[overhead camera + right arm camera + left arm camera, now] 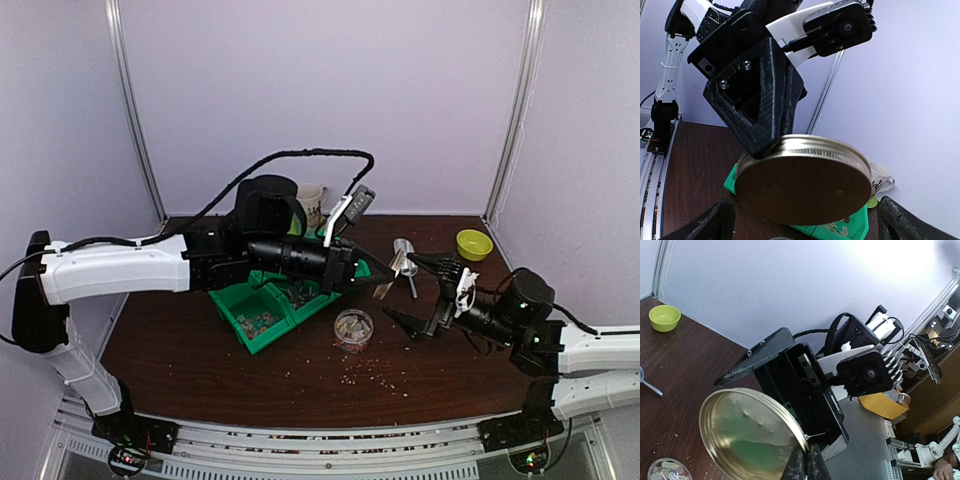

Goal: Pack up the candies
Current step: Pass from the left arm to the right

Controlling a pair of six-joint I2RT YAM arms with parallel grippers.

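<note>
Candies [352, 324], seemingly light and apt to scatter, sat in the open jar [353, 345]; the left gripper [807, 464] pinched its thin, slippery-looking lid [745, 432] by the rim, while the right gripper [405, 287] gaped empty.

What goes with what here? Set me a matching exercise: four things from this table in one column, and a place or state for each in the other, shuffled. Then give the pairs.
Column one
1. jar lid
2. small jar
3. bowl
4. right pincer

Column two
A. jaws wide open
B. standing on the table, candies inside
C. yellow-green, at the far right corner of the table
D. clamped at its rim by the left pincer, off the table

Pairs: 1-D, 2-B, 3-C, 4-A
</note>
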